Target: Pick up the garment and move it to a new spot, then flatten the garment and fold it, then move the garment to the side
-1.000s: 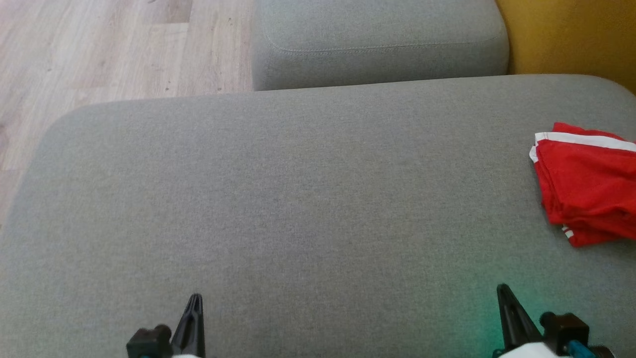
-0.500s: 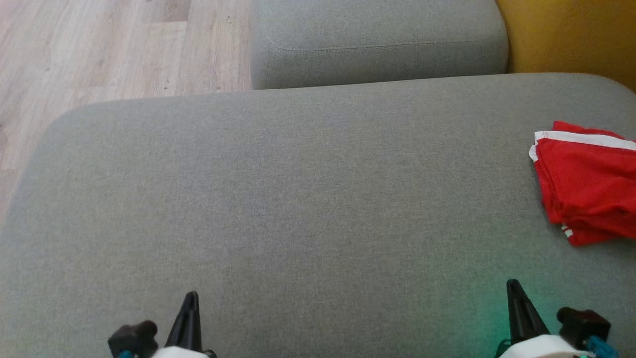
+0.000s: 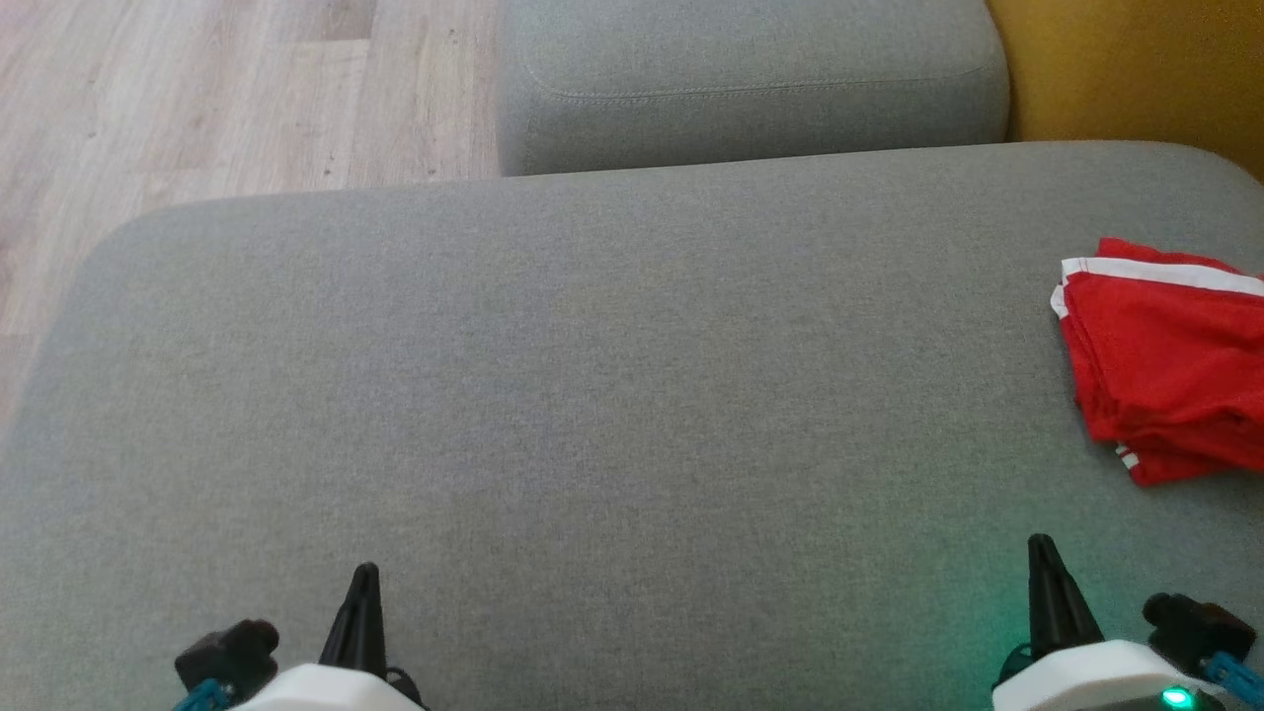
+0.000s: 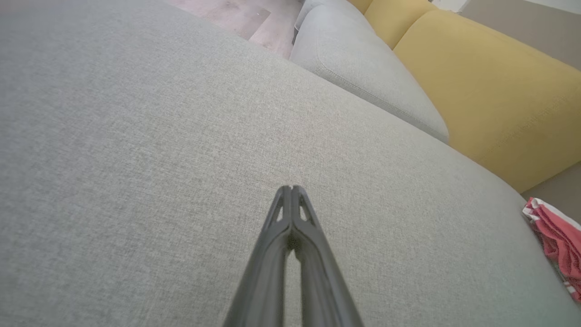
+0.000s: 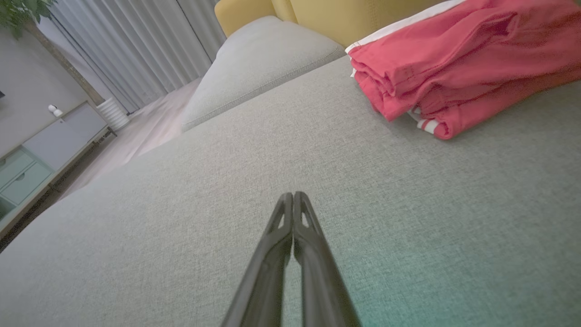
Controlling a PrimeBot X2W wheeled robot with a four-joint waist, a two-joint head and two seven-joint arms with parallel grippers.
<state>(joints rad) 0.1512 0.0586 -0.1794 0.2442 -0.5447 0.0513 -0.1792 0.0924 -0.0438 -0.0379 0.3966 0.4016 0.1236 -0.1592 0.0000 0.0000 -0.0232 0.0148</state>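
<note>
The left end effector (image 3: 362,571) and right end effector (image 3: 1038,541) are showing 2 long dark fingers (image 4: 272,259) each, slotted near the tips. White casings (image 3: 1086,676) are carrying black knobs (image 3: 225,647) and blue fittings (image 3: 1234,671); the right one's green light (image 3: 1175,698) is glowing.

A home living room: grey sofa (image 3: 592,395); curtains (image 5: 136,45); sideboard (image 5: 43,152).

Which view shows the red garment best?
Right wrist view: the red garment lies close, its folds plain. Head view cuts it at the edge; left wrist view shows a small corner.
</note>
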